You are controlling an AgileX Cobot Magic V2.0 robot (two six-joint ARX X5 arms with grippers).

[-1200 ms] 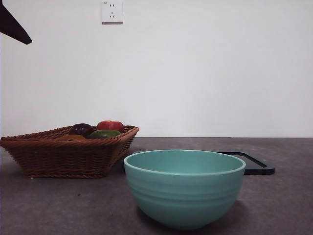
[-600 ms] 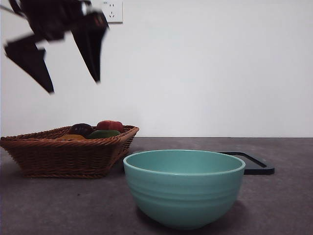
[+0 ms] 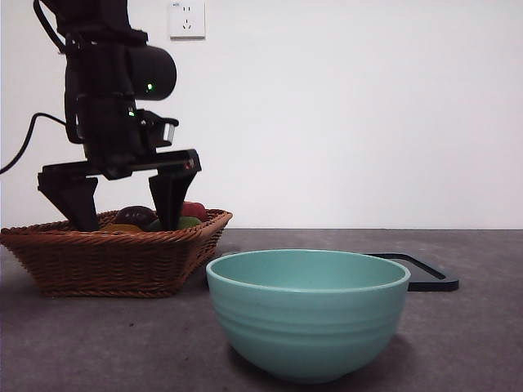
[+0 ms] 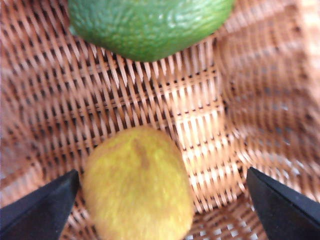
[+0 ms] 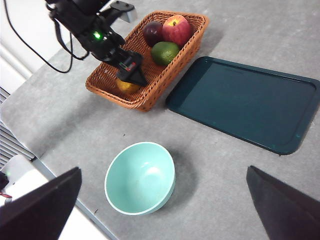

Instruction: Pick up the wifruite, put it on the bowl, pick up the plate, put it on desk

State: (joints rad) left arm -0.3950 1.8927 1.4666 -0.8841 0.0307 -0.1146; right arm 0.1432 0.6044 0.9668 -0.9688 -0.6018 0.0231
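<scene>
The wifruite, a dull orange-brown oval, lies on the floor of the wicker basket. My left gripper is down inside the basket, open, with one jaw on each side of the fruit and not touching it. In the right wrist view the fruit peeks out under that gripper. The mint-green bowl stands empty at the near middle of the desk. The plate, a dark green flat tray, lies beside the basket. My right gripper hangs open high above the table.
A green fruit lies just beyond the wifruite in the basket. A red apple and a dark purple fruit sit at the basket's far end. The left arm's cable trails off the table edge.
The left arm has come down from the top left corner into the basket, and its open jaws now straddle the wifruite. Bowl, plate and basket have not moved.
</scene>
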